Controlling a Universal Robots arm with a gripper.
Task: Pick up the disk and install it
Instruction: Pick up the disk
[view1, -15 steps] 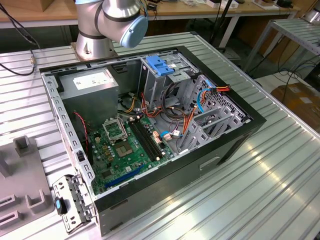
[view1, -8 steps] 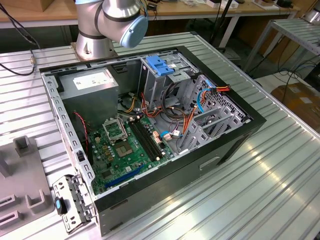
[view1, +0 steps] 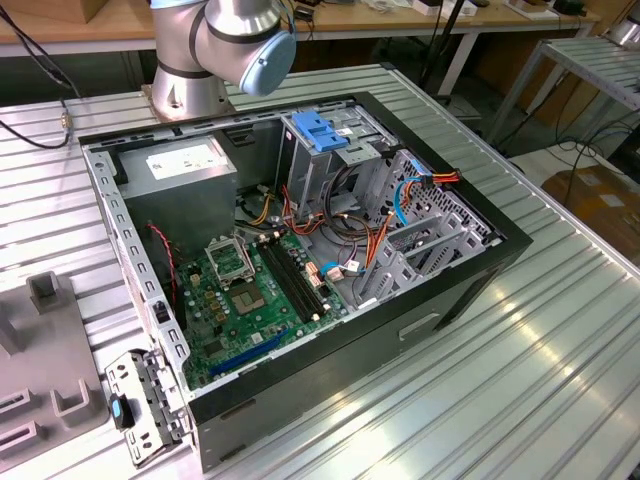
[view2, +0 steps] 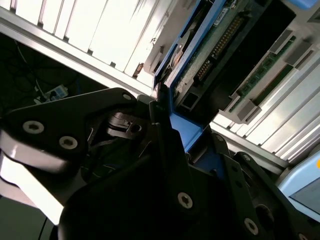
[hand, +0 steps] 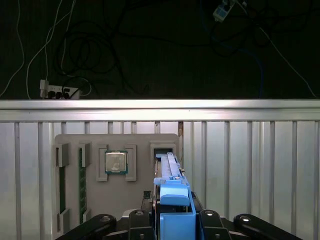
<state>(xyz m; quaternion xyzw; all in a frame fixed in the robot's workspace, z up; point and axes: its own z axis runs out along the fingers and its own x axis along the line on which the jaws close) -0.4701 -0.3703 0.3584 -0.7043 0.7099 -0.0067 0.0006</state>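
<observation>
Blue plastic frames the grey disk (hand: 169, 167), standing edge-on and apparently clamped in the closed black gripper (hand: 173, 217).

Disk (hand: 173, 196) w/ smooth blue plastic frame

disk (hand: 169, 167) grey, its frame (hand: 174, 197) blue; hand (hand: 173, 217) black; motherboard (view1: 240, 300) green; table (view1: 520, 380) ribbed silver; tray (hand: 135, 142) grey

Exterior view: high, oblique over computer case (view1: 460, 290). Both wrist views: close at gripper (hand: 173, 221), sharing disk (hand: 168, 165).
</observation>
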